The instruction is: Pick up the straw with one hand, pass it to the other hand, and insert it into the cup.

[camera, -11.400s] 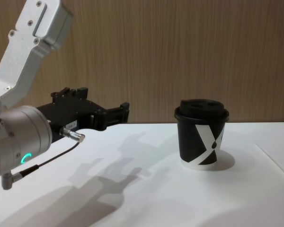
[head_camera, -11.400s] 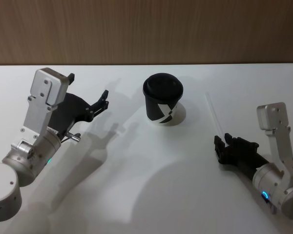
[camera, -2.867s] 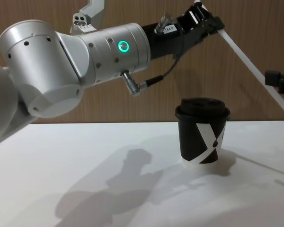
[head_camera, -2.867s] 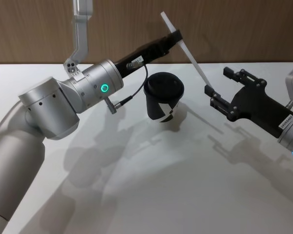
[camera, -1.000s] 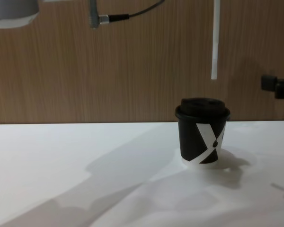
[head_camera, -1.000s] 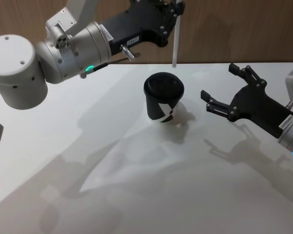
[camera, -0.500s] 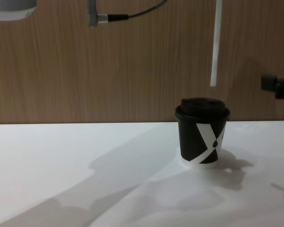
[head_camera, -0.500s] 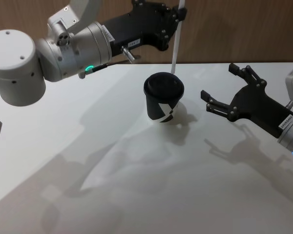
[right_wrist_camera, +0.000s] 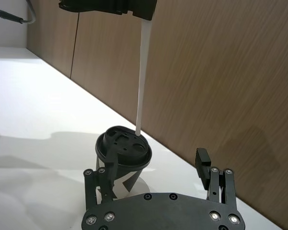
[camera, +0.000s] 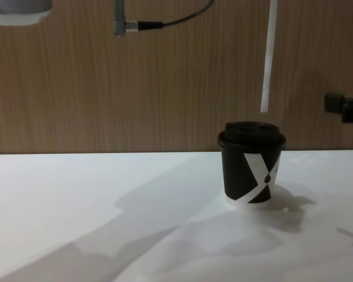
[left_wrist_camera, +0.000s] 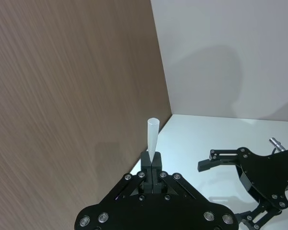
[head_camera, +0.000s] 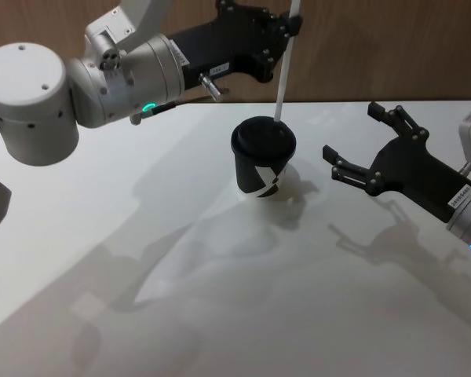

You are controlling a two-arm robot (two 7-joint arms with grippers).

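Desk (head_camera: pixel 243 314): a broad white surface running up to a brown wood-grain wall (camera: pixel 165 76); it carries the cup.
Left arm: a thick silver arm with a green ring light (head_camera: pixel 147 107), reaching over the far part of the desk, a thin black cable (camera: pixel 176 20) hanging from it.
Left gripper (head_camera: pixel 286 23): black and long-fingered, raised above and behind the cup; its fingers (left_wrist_camera: pixel 151 163) are clenched on the upper part of the straw.
Right gripper (head_camera: pixel 359 149): black and blocky, hovering above the desk to the right of the cup and apart from it; its fingers (head_camera: pixel 341 173) are released and spread, grasping nothing.
Cup (head_camera: pixel 261 159): a short black paper cup with a white X-like mark, a black domed lid and a white bottom rim, standing upright on the desk between the two grippers.
Straw (head_camera: pixel 283 67): a long, thin, straight white tube, nearly upright with a slight tilt, its top end poking out just past the left fingers. In the chest view its lower end (camera: pixel 263 107) hangs in the air just above the lid, not touching it. In the right wrist view the straw (right_wrist_camera: pixel 141 76) comes down toward the far edge of the lid.
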